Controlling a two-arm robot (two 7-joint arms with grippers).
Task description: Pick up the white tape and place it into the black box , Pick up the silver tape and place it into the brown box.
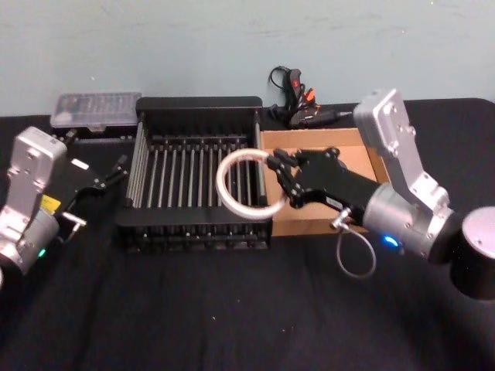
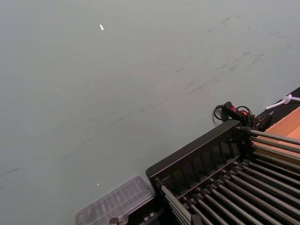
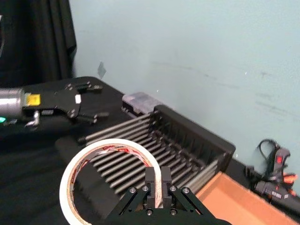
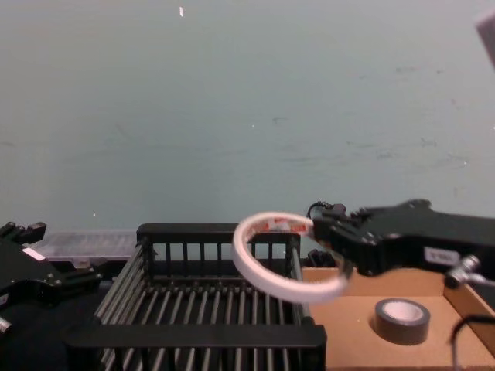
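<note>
— Where is your right hand (image 1: 280, 176), and what has it got?

— My right hand is clamped on the thin, wide ring of white tape (image 1: 246, 183) with red print on its inner core, gripping the ring's right edge. The ring hangs in the air, tilted, over the right part of the black plastic crate (image 1: 199, 105) with barred sides, above the rim it shares with the shallow brown cardboard tray (image 1: 365, 161).

— And the other roll?

— The small thick roll of dark grey-silver duct tape (image 4: 402, 320) lies flat on the floor of the cardboard tray, to the right of the crate and below my right arm. The two boxes stand side by side on the black-covered table (image 1: 193, 309), touching or nearly so.

— Your left hand?

— My left hand (image 1: 108, 179) sits at the left of the crate, near its left wall, fingers spread and holding nothing.

— Anything behind?

— A clear plastic case (image 1: 94, 112) lies at the far left, and a black tool with red parts (image 1: 300, 97) lies beyond the tray.
</note>
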